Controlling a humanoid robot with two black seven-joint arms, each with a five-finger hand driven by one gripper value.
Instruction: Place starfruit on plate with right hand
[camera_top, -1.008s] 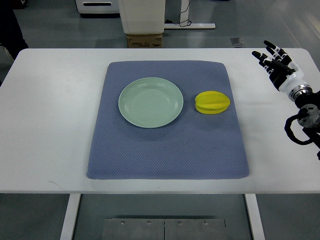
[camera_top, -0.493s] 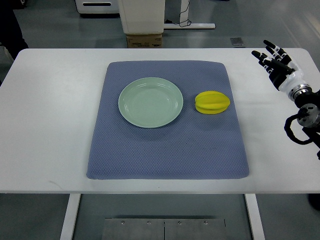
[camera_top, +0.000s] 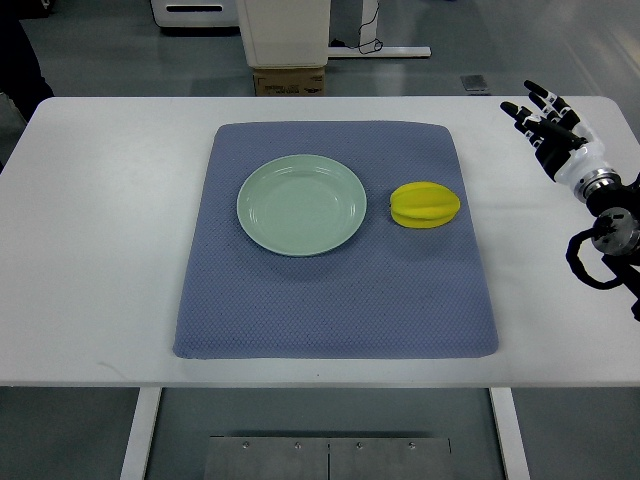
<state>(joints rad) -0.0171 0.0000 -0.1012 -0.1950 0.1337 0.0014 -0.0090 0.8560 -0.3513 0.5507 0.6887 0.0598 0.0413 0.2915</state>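
My right hand (camera_top: 548, 122), fingers spread and empty, hovers at the surface's far-right edge; the starfruit (camera_top: 425, 204) lies on the mat just right of the plate (camera_top: 301, 204), best approached from above, I judge.

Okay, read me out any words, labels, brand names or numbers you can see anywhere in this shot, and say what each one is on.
None can be read.
Cardboard box behind the table: no legible print.
Starfruit, plate, blue mat, white table and right hand: no text or marks.
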